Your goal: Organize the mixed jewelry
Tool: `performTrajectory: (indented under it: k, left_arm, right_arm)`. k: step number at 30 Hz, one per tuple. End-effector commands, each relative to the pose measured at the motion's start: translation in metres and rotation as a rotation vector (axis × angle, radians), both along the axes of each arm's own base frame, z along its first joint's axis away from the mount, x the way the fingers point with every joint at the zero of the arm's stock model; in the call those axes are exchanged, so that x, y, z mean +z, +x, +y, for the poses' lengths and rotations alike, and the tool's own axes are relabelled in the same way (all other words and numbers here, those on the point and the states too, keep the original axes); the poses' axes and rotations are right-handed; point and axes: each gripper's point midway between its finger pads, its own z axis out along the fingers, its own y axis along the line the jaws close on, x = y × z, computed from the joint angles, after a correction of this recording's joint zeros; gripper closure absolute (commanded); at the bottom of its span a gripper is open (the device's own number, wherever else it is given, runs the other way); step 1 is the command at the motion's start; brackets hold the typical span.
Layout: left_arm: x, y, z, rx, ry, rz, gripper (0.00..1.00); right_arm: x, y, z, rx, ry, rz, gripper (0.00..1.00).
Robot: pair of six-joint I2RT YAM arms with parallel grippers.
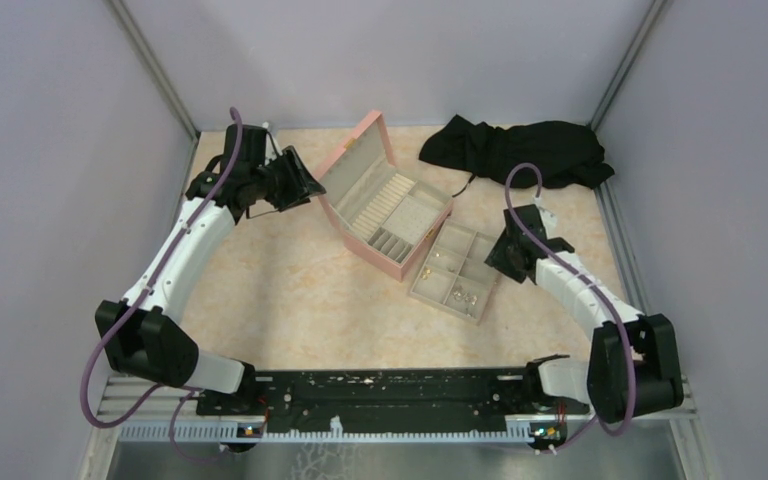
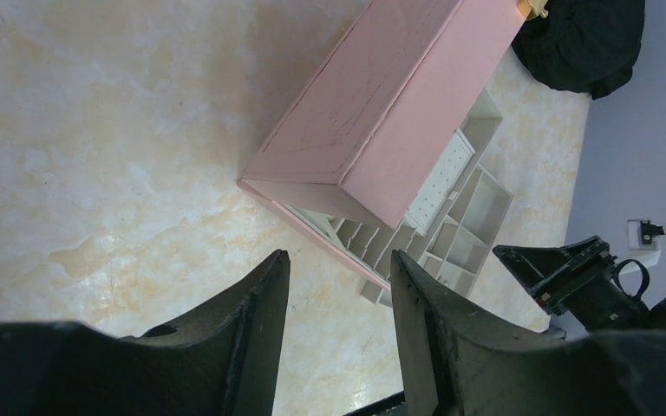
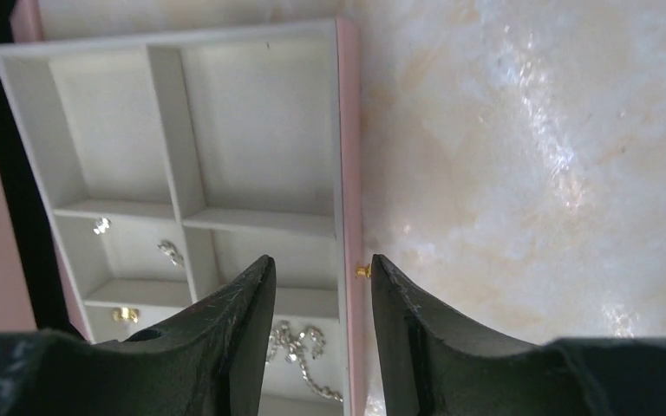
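Observation:
The mixed jewelry lies in the beige tray (image 1: 482, 243): a silver chain (image 3: 299, 342), small silver pieces (image 3: 171, 252) and a gold piece (image 3: 124, 315). From above they are specks (image 1: 463, 295). My right gripper (image 1: 505, 252) (image 3: 316, 270) stands open at the tray's right edge. Its fingertips sit on either side of the tray's pink wall (image 3: 349, 173), near a gold knob (image 3: 362, 271); I cannot tell whether they touch it. My left gripper (image 1: 305, 185) (image 2: 338, 260) is open and empty over the table, just left of the open pink box (image 1: 390, 205) (image 2: 373, 113).
A black cloth (image 1: 520, 150) (image 2: 581, 43) lies at the back right. The tray (image 2: 477, 217) sits against the box's right front corner. Lilac walls close in the marbled tabletop (image 1: 290, 300) on three sides. The arms' black base rail (image 1: 390, 395) runs along the near edge.

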Motion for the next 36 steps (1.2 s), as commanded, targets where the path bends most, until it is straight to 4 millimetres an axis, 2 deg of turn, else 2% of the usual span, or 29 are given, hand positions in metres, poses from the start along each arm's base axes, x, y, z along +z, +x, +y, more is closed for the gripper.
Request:
performTrajectory:
  k: [1, 5, 9, 12, 14, 15, 18, 19, 28, 36]
  left_arm:
    - [0.005, 0.001, 0.002, 0.002, -0.012, -0.02, 0.47]
    - [0.003, 0.001, 0.001, -0.002, -0.014, -0.012, 0.47]
    - [0.002, 0.002, 0.002, 0.0, -0.01, -0.012, 0.47]
    - [0.004, 0.002, 0.002, 0.003, -0.009, -0.017, 0.47]
    - [0.006, 0.003, 0.003, 0.009, -0.005, -0.022, 0.47]
    - [0.007, 0.003, 0.005, 0.012, -0.002, -0.026, 0.47]
    - [0.009, 0.005, 0.009, 0.023, 0.01, -0.033, 0.47]
    - [0.01, 0.005, 0.01, 0.026, 0.012, -0.034, 0.47]
    - [0.007, 0.01, 0.012, 0.032, 0.008, -0.028, 0.47]
    - [0.008, 0.012, 0.015, 0.037, 0.01, -0.03, 0.47]
  right_arm:
    - [0.025, 0.036, -0.01, -0.017, -0.006, -0.097, 0.56]
    - [0.013, 0.048, -0.018, -0.012, -0.028, -0.052, 0.56]
    - [-0.005, 0.055, -0.017, 0.022, -0.036, 0.004, 0.57]
    - [-0.011, 0.057, -0.019, 0.023, -0.046, 0.02, 0.62]
    - [-0.011, 0.058, -0.02, 0.02, -0.045, 0.018, 0.71]
    - [-0.01, 0.059, -0.02, 0.02, -0.044, 0.014, 0.8]
    - [-0.006, 0.06, -0.019, 0.028, -0.04, 0.004, 0.98]
    - [-0.005, 0.06, -0.018, 0.029, -0.038, 0.004, 1.0]
    - [0.003, 0.066, -0.014, 0.012, -0.012, -0.007, 1.0]
    - [-0.001, 0.073, -0.012, -0.007, 0.003, 0.007, 1.0]
